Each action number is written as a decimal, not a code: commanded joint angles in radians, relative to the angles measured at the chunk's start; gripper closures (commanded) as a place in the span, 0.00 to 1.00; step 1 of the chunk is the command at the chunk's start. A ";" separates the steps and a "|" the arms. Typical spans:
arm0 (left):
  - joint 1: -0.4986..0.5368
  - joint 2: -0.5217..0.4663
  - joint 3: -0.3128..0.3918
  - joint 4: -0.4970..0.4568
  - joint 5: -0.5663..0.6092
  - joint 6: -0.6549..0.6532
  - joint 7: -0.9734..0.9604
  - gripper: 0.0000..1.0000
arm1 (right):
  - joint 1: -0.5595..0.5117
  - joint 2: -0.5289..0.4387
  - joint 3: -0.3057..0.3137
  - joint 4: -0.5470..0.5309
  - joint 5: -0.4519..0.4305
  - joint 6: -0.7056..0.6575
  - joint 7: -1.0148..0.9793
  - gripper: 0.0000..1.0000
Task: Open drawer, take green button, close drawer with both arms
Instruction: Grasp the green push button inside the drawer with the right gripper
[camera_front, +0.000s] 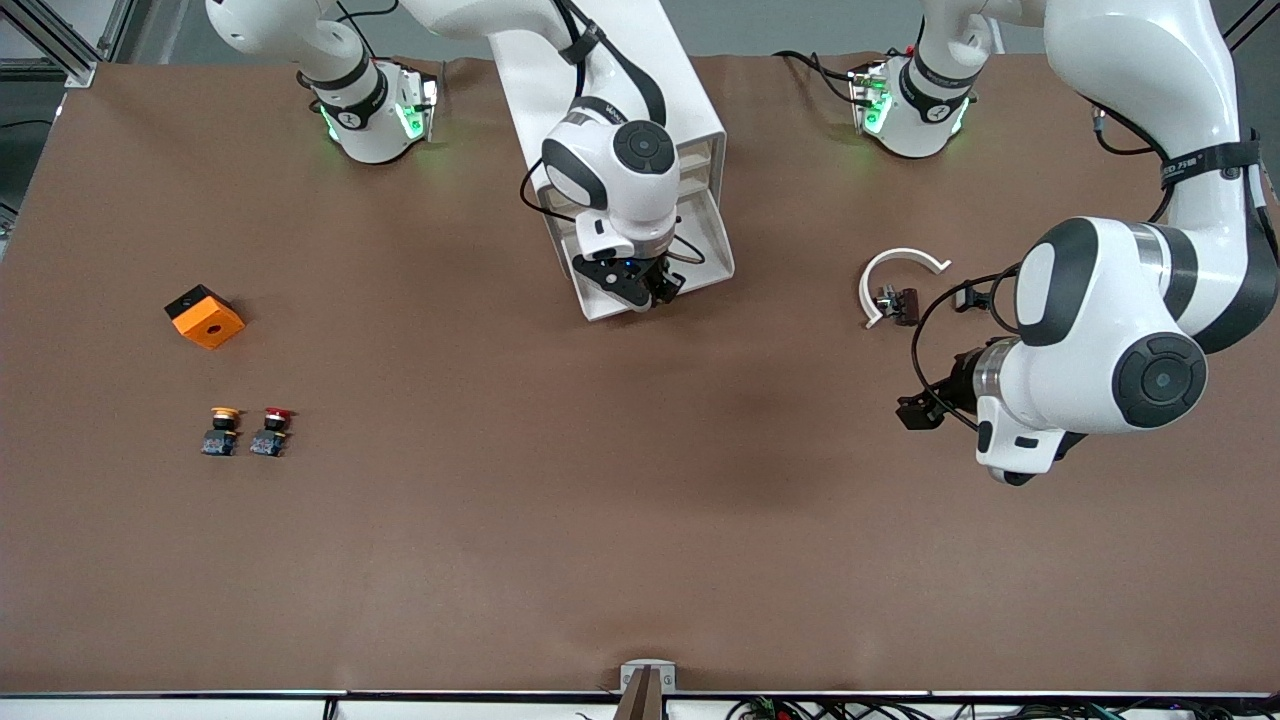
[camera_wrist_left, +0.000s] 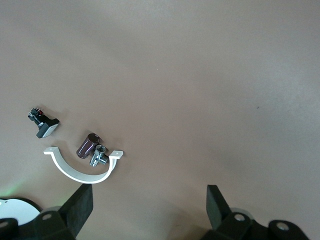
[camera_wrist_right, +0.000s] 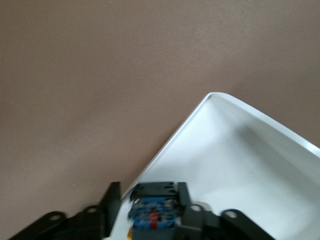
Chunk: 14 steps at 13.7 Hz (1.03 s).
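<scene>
Drawer (camera_wrist_right: 235, 150) pulled out; right end effector (camera_wrist_right: 145, 210) closing around blue-bodied button (camera_wrist_right: 152, 215).

Left gripper (camera_wrist_left: 150, 207) open over brown table (camera_wrist_left: 200, 75); white curved bracket (camera_wrist_left: 82, 172), dark cylinder (camera_wrist_left: 87, 145), black part (camera_wrist_left: 44, 124) nearby.

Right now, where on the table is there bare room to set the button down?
The widest bare stretch lies nearer the front camera than the open drawer, between the two loose buttons and the left gripper. It is crowded around the white clip and at the drawer, where the right gripper works.
</scene>
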 joint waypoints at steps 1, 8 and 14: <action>-0.007 -0.005 0.000 -0.004 0.020 0.008 0.013 0.00 | 0.009 0.010 -0.006 0.014 -0.007 -0.007 -0.023 0.65; -0.008 -0.005 0.000 -0.001 0.020 0.010 0.013 0.00 | 0.009 0.010 -0.006 0.019 -0.007 -0.008 -0.023 1.00; -0.010 -0.005 -0.004 0.000 0.020 0.010 0.004 0.00 | 0.007 0.008 -0.006 0.039 -0.001 -0.017 -0.026 1.00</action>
